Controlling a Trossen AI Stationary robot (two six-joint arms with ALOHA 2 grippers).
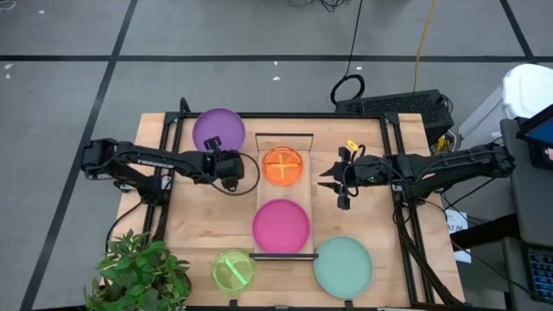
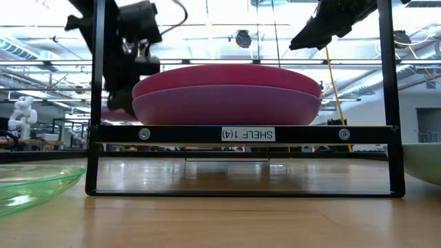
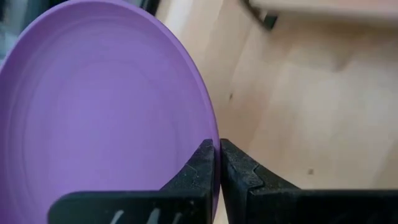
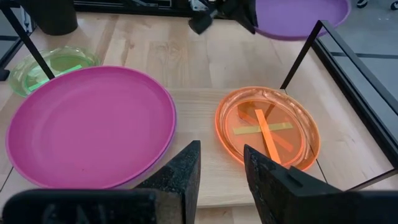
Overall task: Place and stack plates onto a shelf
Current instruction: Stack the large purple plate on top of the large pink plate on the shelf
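The left gripper (image 3: 217, 163) was pinched tight on the rim of the purple plate (image 1: 218, 130), its two dark fingers nipped together over the plate's edge, and in the right wrist view that plate hung tilted just off the table. So the step in hand looked like the pick-up of the purple plate, grip made, carry not yet done.

Just beside that gripper, toward the middle of the table, ran the shelf (image 1: 285, 138), a long pale wooden board. On it sat the orange plate (image 1: 282, 165), small, see-through and glossy, with crossed strips showing through it. Next along was the magenta plate (image 1: 281, 224), broad, opaque and matte, with a shallow upturned rim; the low view showed it resting on a second plate of purpler tone.

The right gripper (image 4: 221, 167) hovered with its fingers apart and nothing between them, above the shelf's edge just beside the orange plate, waiting.

Well away from both grippers, off the shelf's near end, lay the neon green plate (image 1: 233, 269), small and translucent, and the pale teal plate (image 1: 343, 263), wide and dull-surfaced.

The next move, I'd judge, called for lifting the purple disc clear and swinging it over the shelf. A thin, smooth rim held by one edge could slip or sag, so it wanted a steady, level carry.
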